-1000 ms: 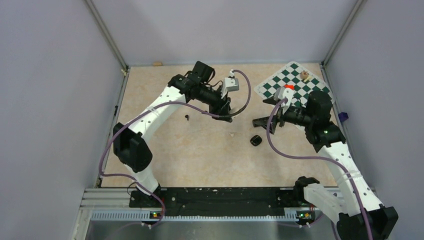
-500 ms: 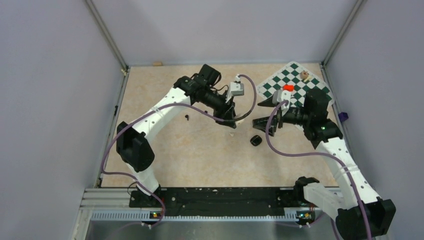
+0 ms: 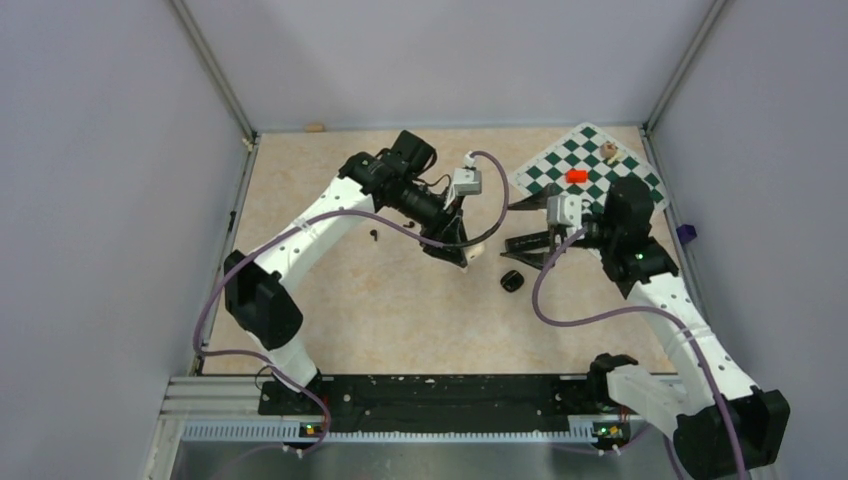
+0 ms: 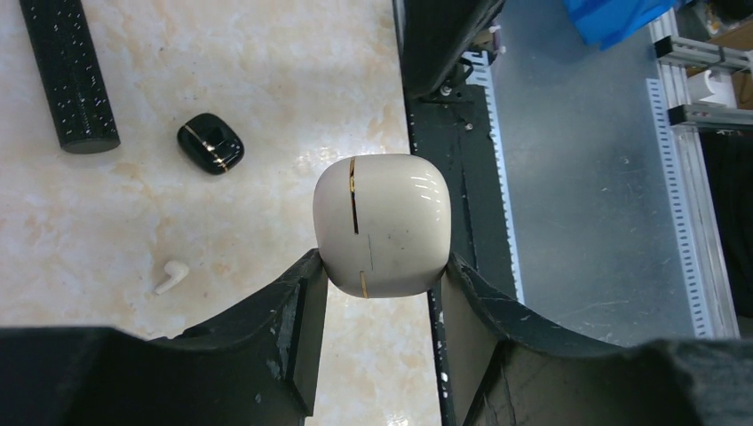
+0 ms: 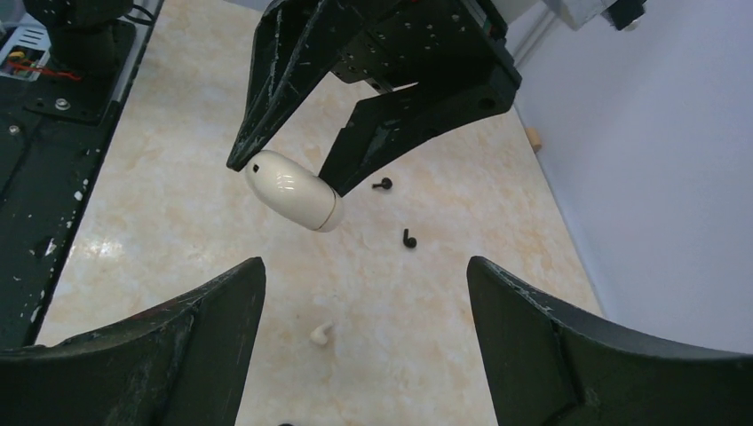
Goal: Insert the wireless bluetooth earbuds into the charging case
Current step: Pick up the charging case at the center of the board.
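Mid-table, black case [image 3: 512,281] shut, both black earbuds [image 5: 408,238] loose, none inserted; left gripper [image 4: 382,266] pinches cream case [image 4: 382,222], right gripper [image 5: 364,266] spread

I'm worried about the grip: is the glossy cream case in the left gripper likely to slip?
Possibly. The cream case looks glossy and rounded, and the left gripper grips it only near one end, so it may squirm out. It seems rigid, so squeezing should not deform it.
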Action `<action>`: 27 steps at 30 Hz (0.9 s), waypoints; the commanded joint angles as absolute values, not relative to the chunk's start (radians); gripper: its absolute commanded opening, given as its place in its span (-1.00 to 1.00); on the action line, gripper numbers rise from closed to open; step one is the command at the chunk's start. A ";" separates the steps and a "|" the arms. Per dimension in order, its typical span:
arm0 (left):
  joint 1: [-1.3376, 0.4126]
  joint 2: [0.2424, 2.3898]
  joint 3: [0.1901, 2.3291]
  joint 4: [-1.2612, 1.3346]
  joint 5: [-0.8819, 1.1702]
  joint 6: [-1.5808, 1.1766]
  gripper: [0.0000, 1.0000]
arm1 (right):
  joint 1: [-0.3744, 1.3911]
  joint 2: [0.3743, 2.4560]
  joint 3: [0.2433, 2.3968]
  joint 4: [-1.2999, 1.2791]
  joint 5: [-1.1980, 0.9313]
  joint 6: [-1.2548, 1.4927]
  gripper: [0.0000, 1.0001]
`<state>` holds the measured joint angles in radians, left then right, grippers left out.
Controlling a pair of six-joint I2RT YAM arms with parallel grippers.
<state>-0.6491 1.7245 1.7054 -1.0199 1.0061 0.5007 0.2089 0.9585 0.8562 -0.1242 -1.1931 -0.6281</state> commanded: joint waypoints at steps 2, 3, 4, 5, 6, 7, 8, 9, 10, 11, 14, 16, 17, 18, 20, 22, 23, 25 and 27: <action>-0.651 1.643 1.692 -1.036 1.127 0.519 -0.83 | 0.289 0.989 0.813 -0.010 -1.283 -0.707 0.60; -0.653 1.645 1.692 -1.036 1.138 0.515 -0.84 | 0.300 0.982 0.803 -0.018 -1.287 -0.724 0.58; -0.652 1.650 1.692 -1.036 1.143 0.511 -0.84 | 0.309 0.971 0.794 -0.030 -1.292 -0.739 0.58; -0.652 1.657 1.691 -1.034 1.150 0.507 -0.85 | 0.313 0.962 0.785 -0.035 -1.299 -0.749 0.56; -0.653 1.663 1.689 -1.034 1.157 0.503 -0.90 | 0.315 0.954 0.778 -0.037 -1.308 -0.754 0.53; -0.654 1.669 1.686 -1.035 1.165 0.499 -0.95 | 0.316 0.949 0.773 -0.038 -1.316 -0.756 0.48; -0.656 1.676 1.684 -1.037 1.174 0.497 -0.97 | 0.317 0.944 0.768 -0.038 -1.325 -0.757 0.42; -0.658 1.685 1.680 -1.040 1.181 0.500 -0.98 | 0.317 0.938 0.760 -0.035 -1.332 -0.761 0.38; -0.661 1.691 1.679 -1.044 1.182 0.503 -1.00 | 0.317 0.933 0.754 -0.030 -1.335 -0.761 0.34; -0.665 1.698 1.682 -1.053 1.182 0.509 -1.00 | 0.316 0.927 0.749 -0.029 -1.338 -0.762 0.32; -0.673 1.718 1.694 -1.086 1.184 0.532 -1.00 | 0.317 0.913 0.746 -0.057 -1.343 -0.791 0.32; -0.679 1.719 1.694 -1.099 1.181 0.543 -1.00 | 0.323 0.916 0.743 -0.058 -1.345 -0.802 0.33; -0.684 1.717 1.689 -1.102 1.177 0.546 -1.00 | 0.327 0.919 0.741 -0.052 -1.345 -0.802 0.33; -0.687 1.715 1.684 -1.102 1.173 0.548 -1.00 | 0.336 0.922 0.738 -0.045 -1.347 -0.800 0.33; -0.695 1.712 1.674 -1.101 1.169 0.550 -1.00 | 0.346 0.929 0.736 -0.035 -1.350 -0.798 0.33; -0.701 1.714 1.668 -1.101 1.161 0.551 -1.00 | 0.353 0.934 0.737 -0.036 -1.356 -0.799 0.33; -0.702 1.714 1.668 -1.101 1.158 0.550 -1.00 | 0.355 0.936 0.737 -0.038 -1.360 -0.799 0.32; -0.705 1.716 1.667 -1.101 1.159 0.548 -1.00 | 0.360 0.937 0.735 -0.041 -1.376 -0.800 0.23; -0.707 1.722 1.668 -1.104 1.163 0.547 -1.00 | 0.368 0.939 0.737 -0.050 -1.388 -0.808 0.15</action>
<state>-0.6998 1.7195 1.6718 -1.0904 1.1332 0.5266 0.3458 0.9325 0.7456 -0.0711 -1.3170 -0.7704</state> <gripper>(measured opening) 0.515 0.606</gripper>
